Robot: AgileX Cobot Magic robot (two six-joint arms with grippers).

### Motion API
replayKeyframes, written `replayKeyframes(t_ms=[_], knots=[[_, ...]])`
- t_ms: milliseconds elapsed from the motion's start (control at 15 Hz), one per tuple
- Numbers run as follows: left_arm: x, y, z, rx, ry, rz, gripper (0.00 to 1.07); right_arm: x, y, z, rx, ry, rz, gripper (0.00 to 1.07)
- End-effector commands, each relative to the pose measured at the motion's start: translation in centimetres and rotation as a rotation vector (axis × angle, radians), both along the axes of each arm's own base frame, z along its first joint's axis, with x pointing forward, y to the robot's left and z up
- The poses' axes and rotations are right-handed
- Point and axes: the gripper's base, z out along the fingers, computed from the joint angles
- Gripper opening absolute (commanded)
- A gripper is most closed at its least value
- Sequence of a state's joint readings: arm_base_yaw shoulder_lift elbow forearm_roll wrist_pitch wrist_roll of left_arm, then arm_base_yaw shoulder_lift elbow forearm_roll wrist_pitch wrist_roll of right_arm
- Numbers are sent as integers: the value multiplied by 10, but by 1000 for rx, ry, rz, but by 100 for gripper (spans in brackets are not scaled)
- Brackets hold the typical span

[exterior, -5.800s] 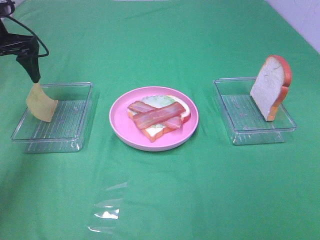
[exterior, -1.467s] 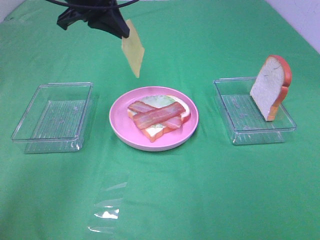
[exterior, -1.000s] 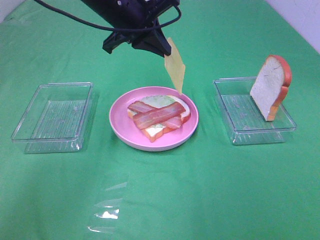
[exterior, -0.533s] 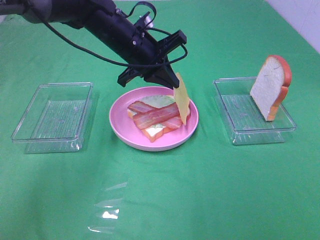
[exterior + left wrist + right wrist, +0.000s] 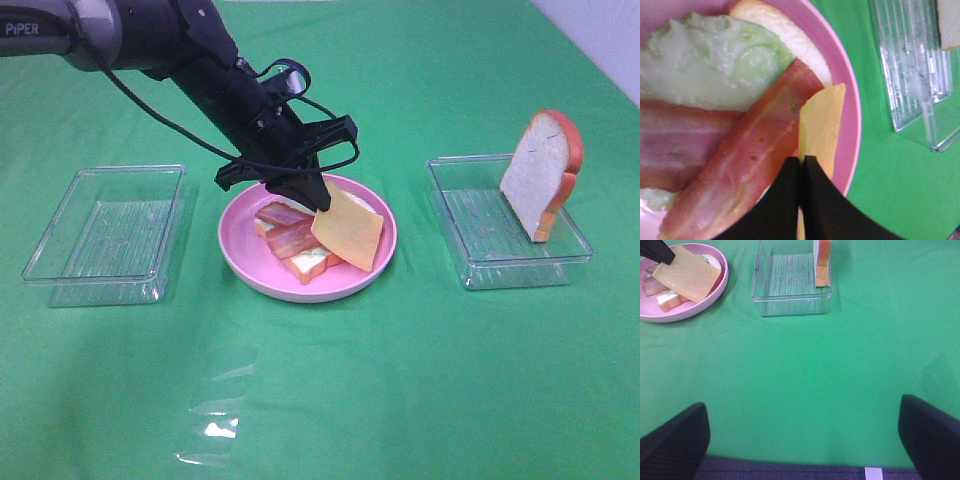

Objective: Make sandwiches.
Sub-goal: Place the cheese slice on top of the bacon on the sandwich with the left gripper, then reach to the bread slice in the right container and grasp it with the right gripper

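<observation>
On the pink plate [image 5: 240, 262] lies a bread slice [image 5: 307, 265] with green lettuce [image 5: 715, 65] and bacon strips [image 5: 285, 240] on top. My left gripper [image 5: 318, 198] is shut on a corner of the yellow cheese square [image 5: 350, 232], which lies tilted over the bacon and the plate's right side. In the left wrist view the shut gripper [image 5: 801, 162] pinches the cheese [image 5: 822, 120] beside the bacon [image 5: 755, 165]. A second bread slice [image 5: 540, 172] leans upright in the right tray [image 5: 480, 240]. My right gripper [image 5: 802, 450] is open over bare cloth, well short of that tray [image 5: 790, 285].
A clear plastic tray [image 5: 100, 240] with nothing in it stands left of the plate. A clear plastic film [image 5: 215, 410] lies on the green cloth near the front. The left arm reaches in from the back left over the plate.
My left gripper has carried the cheese from the left tray to the plate and lowered it. The cheese went from hanging on edge to lying tilted over the bacon.
</observation>
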State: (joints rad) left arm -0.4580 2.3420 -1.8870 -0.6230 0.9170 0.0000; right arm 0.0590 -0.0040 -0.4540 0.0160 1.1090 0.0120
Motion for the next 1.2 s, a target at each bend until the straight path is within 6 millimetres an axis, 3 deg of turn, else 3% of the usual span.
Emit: replayKeyframes(t_ms=[67, 333, 400, 533, 667, 733, 1000, 1200], knots=[[-1, 4, -2, 65, -13, -27, 0, -3, 0, 0, 0, -35, -5, 98], [1, 11, -5, 143, -19, 6, 0, -3, 0, 0, 0, -35, -5, 98], [2, 11, -5, 144, -9, 31, 8, -3, 0, 0, 0, -35, -5, 98], [3, 12, -2, 156, -8, 54, 33, -3, 0, 0, 0, -35, -5, 98], [4, 14, 10, 173, -46, 43, 88, -3, 0, 0, 0, -35, -5, 98], [5, 16, 23, 178, -83, 39, 102, -3, 0, 0, 0, -35, -5, 98], [-4, 30, 95, 303, -166, -55, 101, -3, 0, 0, 0, -35, -5, 98], [-21, 55, 129, 490, -192, -119, 101, -3, 0, 0, 1, -35, -5, 98]])
